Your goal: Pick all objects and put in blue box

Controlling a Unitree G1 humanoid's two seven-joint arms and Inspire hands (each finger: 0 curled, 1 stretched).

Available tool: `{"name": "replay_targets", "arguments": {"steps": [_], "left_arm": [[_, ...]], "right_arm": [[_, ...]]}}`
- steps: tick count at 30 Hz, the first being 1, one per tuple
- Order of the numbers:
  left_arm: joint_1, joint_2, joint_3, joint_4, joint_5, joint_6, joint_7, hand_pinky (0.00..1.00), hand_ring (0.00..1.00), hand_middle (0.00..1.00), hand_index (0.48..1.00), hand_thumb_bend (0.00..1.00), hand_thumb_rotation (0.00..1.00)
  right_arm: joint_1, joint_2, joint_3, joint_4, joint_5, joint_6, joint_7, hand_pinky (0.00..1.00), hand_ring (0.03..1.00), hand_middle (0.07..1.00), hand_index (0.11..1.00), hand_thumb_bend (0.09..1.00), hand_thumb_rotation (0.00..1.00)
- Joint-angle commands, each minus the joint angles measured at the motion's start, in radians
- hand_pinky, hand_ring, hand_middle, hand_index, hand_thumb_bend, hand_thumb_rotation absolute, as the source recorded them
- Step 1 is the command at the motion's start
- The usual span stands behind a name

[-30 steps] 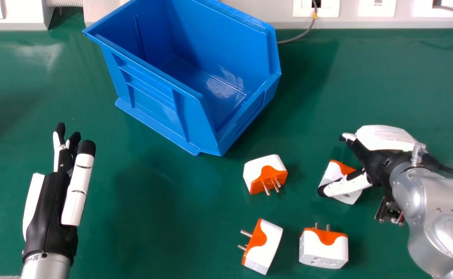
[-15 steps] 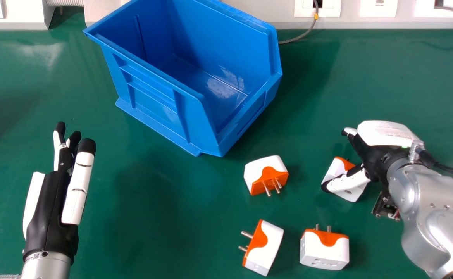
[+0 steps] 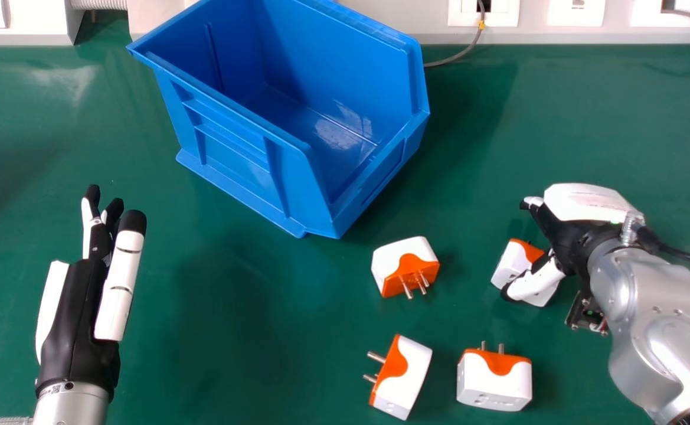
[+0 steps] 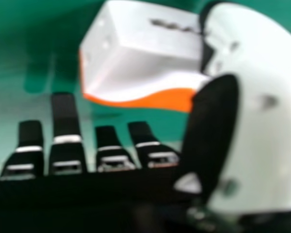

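We note the right hand (image 3: 569,237), nearer than the idle left hand (image 3: 74,319), with fingers extended and no firm grip evident, its thumb crossing the white-and-orange adapter (image 3: 506,268) lying just beside it, thumb side.

1. One open-topped, angular blue plastic box (image 3: 244,150).
2. Four block-shaped, white-and-orange plastic plug adapters (image 3: 494,383), pictured apart from one another.
3. One flat, smooth green tabletop (image 3: 232,366).
4. Three rectangular white wall plates (image 3: 576,14), lined up at the head view's upper right.
5. Two slender grey cables (image 3: 458,57) with yellow bands, seen by the wall plates.
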Motion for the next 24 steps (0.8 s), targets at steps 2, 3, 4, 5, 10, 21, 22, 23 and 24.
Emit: {"name": "replay_targets", "arguments": {"steps": [2,3,4,5,10,21,22,23,24], "left_arm": [[-0.010,0.001,-0.005,-0.023,0.005,-0.003,0.007,1.00,1.00,1.00,1.000,0.55,1.00],[-0.011,0.000,-0.005,-0.022,0.004,-0.003,0.007,1.00,1.00,1.00,1.000,0.55,1.00],[-0.011,0.000,-0.005,-0.023,0.003,-0.001,0.007,1.00,1.00,1.00,1.000,0.55,1.00],[-0.012,-0.001,-0.006,-0.024,0.003,0.000,0.007,1.00,1.00,1.00,1.000,0.55,1.00],[-0.011,-0.005,-0.009,-0.034,0.000,0.009,0.009,1.00,1.00,1.00,1.000,0.55,1.00],[-0.012,-0.012,-0.013,-0.043,-0.005,0.017,0.009,1.00,1.00,1.00,1.000,0.55,1.00],[-0.012,-0.013,-0.014,-0.045,-0.004,0.017,0.010,1.00,1.00,1.00,1.000,0.55,1.00],[-0.011,-0.014,-0.014,-0.046,-0.004,0.017,0.010,1.00,1.00,1.00,1.000,0.55,1.00],[-0.009,-0.015,-0.014,-0.048,-0.004,0.017,0.010,1.00,1.00,1.00,1.000,0.55,1.00]], "right_arm": [[0.022,-0.003,0.008,0.021,-0.001,0.049,0.043,0.86,0.921,0.942,0.917,0.503,0.32],[0.019,-0.003,0.010,0.024,-0.001,0.054,0.047,0.85,0.919,0.940,0.913,0.507,0.31],[0.016,-0.002,0.012,0.028,-0.001,0.060,0.050,0.85,0.918,0.938,0.910,0.510,0.31],[0.013,-0.002,0.013,0.030,0.000,0.064,0.052,0.85,0.918,0.938,0.910,0.510,0.31],[0.004,0.004,0.015,0.041,0.004,0.081,0.055,0.85,0.915,0.926,0.888,0.524,0.28],[-0.002,0.018,0.014,0.052,0.010,0.105,0.045,0.52,0.616,0.709,0.816,0.533,0.16],[0.000,0.025,0.016,0.049,0.007,0.119,0.044,0.52,0.616,0.709,0.816,0.533,0.16],[0.004,0.033,0.017,0.042,0.002,0.136,0.041,0.51,0.617,0.704,0.785,0.537,0.16],[0.008,0.037,0.019,0.037,-0.001,0.147,0.040,0.54,0.644,0.720,0.770,0.542,0.17]]}}
